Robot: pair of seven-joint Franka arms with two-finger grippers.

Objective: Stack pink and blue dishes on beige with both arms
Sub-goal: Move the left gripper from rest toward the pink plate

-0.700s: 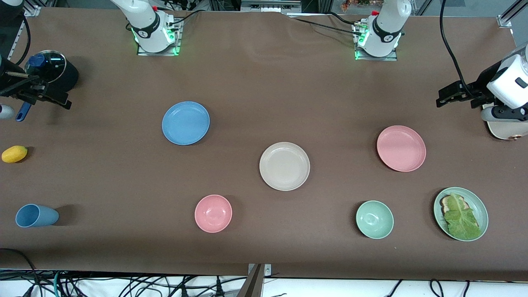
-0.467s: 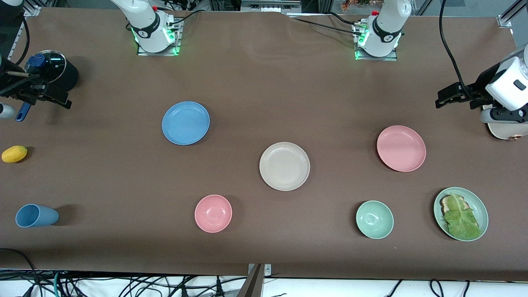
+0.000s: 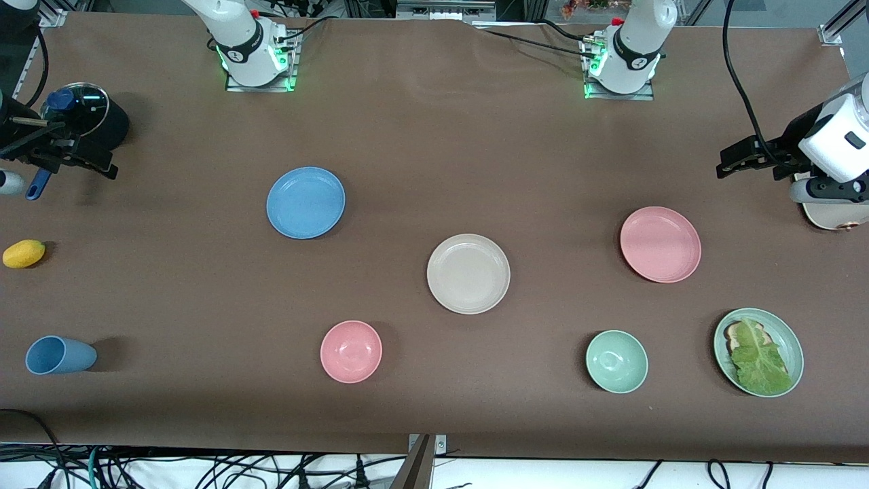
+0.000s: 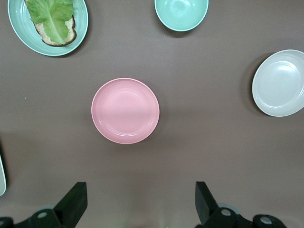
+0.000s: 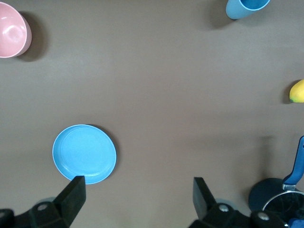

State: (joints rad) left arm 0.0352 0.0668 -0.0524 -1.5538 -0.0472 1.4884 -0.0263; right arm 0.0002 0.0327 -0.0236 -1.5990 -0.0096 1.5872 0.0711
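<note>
Four plates lie apart, unstacked, on the tabletop (image 3: pixel 434 136).
Left gripper (image 4: pixel 137 202) fingers (image 4: pixel 76 199) wide, pink plate (image 4: pixel 125 110) ahead; right gripper (image 5: pixel 137 199) fingers (image 5: pixel 75 194) wide beside blue plate (image 5: pixel 84 154); beige plate (image 3: pixel 468 274) between.

table (image 3: pixel 434 136): brown, we see all dishes apart | left gripper (image 3: pixel 733 163) side: pink plate (image 3: pixel 660 244), green bowl (image 3: pixel 616 361), lettuce plate (image 3: pixel 758 352) | right gripper (image 3: pixel 102 168) side: blue plate (image 3: pixel 305 202), pot (image 3: pixel 91 119), lemon (image 3: pixel 24 253), cup (image 3: pixel 60 355) | between: beige plate (image 3: pixel 468 274), pink bowl (image 3: pixel 351 351)

Both arms are raised high, one at each end of the desk. The left claw (image 4: pixel 137 204) points straight down with its fingers (image 4: pixel 76 202) spread wide, holding nothing. The right claw (image 5: pixel 137 202) matches it, fingers (image 5: pixel 73 194) wide apart and empty.
</note>
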